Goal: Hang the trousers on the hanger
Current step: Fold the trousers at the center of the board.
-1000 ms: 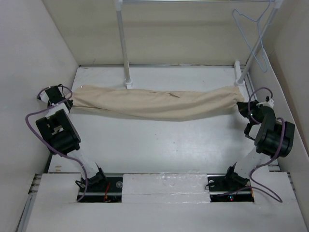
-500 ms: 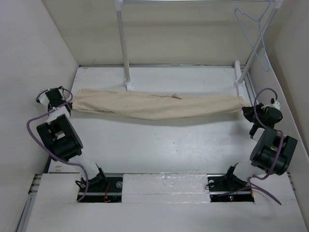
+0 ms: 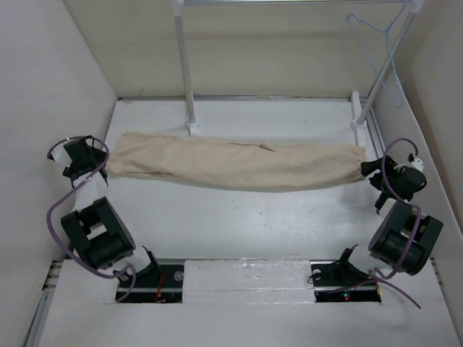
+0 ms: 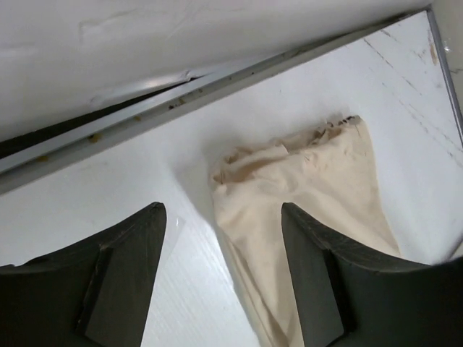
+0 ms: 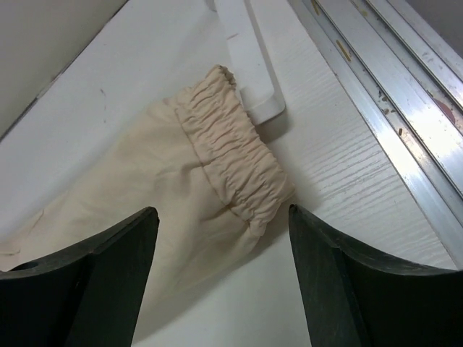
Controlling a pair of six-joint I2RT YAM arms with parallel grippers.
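The beige trousers (image 3: pixel 239 164) lie flat and stretched across the table from left to right. Their leg ends (image 4: pixel 304 170) show in the left wrist view, their elastic waistband (image 5: pixel 235 148) in the right wrist view. My left gripper (image 3: pixel 98 168) stands open just off the left end, nothing between its fingers (image 4: pixel 123 278). My right gripper (image 3: pixel 370 173) is open just off the waistband end, also holding nothing. The thin blue-grey hanger (image 3: pixel 383 54) hangs by its hook from the rack bar at the top right, well above the table.
Two white rack poles rise behind the trousers, one (image 3: pixel 184 65) at the centre-left, one (image 3: pixel 383 65) leaning at the right with its foot (image 5: pixel 249 65) beside the waistband. Metal rails (image 5: pixel 376 94) edge the table on the right; a wall and rail (image 4: pixel 181 79) close the left.
Both grippers were shut on the trousers' ends, holding them taut above the table. Both have opened and drawn back outward, and the trousers now lie flat on the table.
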